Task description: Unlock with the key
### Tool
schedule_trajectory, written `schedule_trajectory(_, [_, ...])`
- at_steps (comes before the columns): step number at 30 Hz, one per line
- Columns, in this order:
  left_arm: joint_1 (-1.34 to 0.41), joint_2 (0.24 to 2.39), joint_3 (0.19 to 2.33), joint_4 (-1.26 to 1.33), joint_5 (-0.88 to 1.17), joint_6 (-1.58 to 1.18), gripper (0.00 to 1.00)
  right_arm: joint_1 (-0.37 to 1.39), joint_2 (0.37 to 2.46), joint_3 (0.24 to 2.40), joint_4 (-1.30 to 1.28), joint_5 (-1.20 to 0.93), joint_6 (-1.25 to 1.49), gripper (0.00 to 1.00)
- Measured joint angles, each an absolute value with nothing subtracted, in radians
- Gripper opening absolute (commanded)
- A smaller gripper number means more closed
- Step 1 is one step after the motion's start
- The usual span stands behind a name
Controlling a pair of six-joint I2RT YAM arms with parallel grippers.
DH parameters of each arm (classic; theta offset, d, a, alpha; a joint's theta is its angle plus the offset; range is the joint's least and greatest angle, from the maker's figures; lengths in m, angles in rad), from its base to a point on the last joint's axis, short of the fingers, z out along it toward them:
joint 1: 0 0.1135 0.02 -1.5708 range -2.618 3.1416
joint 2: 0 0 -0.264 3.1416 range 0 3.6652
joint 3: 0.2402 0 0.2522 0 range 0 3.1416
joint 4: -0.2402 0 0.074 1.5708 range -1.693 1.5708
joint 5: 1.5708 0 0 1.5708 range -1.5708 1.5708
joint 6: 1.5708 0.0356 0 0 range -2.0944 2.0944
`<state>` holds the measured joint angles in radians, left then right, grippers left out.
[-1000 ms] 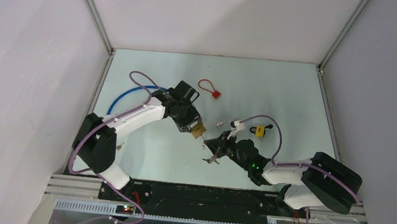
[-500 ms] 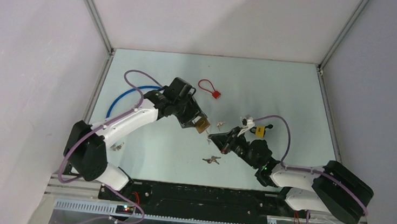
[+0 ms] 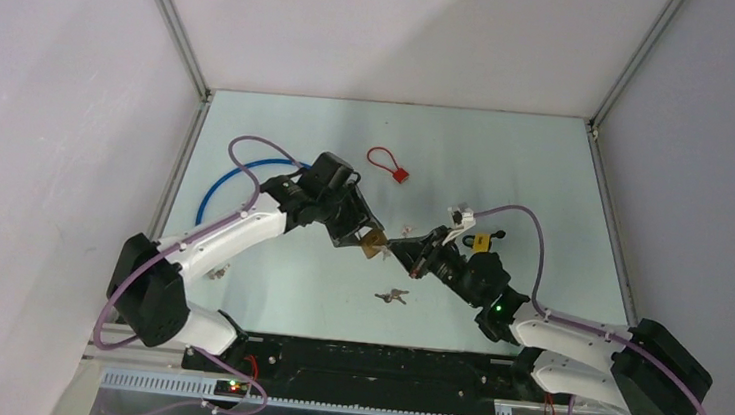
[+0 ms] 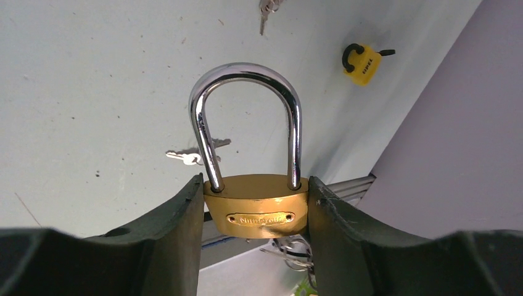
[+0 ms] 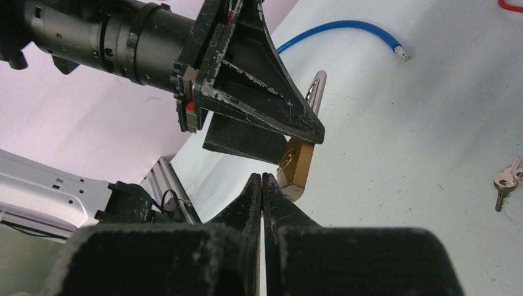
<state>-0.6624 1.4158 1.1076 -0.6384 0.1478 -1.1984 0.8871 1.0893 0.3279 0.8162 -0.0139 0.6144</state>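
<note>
Squeezing smooth brass padlock point(image 4: 258, 206), arched chrome shackle point(image 4: 247, 69).

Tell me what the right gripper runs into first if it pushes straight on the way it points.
Most likely the brass padlock. It is held in the left gripper, and its lower end sits just past the closed fingers of the right gripper in the wrist view. Depth is unclear, though.

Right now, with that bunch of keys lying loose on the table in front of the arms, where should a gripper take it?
Probably at the rounded heads of the loose keys, coming straight down with the fingers either side. They lie flat on the table, so a sideways approach has no edge to catch; the heads look the thickest part.
</note>
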Motion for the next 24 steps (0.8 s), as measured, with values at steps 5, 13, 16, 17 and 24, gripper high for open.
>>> schedule_trajectory(5, [-0.665,1.386,1.078,-0.616,0.16,-1.249,0.0,0.953,1.089,0.328,0.794,0.069,0.597,0.0])
schedule_trajectory(13, [-0.628,1.326,1.003,-0.59,0.157,-1.349,0.0,1.026,1.001,0.291,0.797,0.221,0.575,0.0])
schedule_trajectory(16, [-0.609,1.313,0.997,-0.577,0.158,-1.375,0.0,1.034,0.985,0.281,0.808,0.263,0.562,0.0])
schedule_trajectory(17, [-0.604,1.31,0.997,-0.57,0.159,-1.383,0.0,1.036,0.985,0.279,0.812,0.273,0.557,0.0])
schedule_trajectory(24, [-0.596,1.275,0.996,-0.536,0.16,-1.424,0.0,1.047,0.998,0.276,0.847,0.31,0.541,0.0])
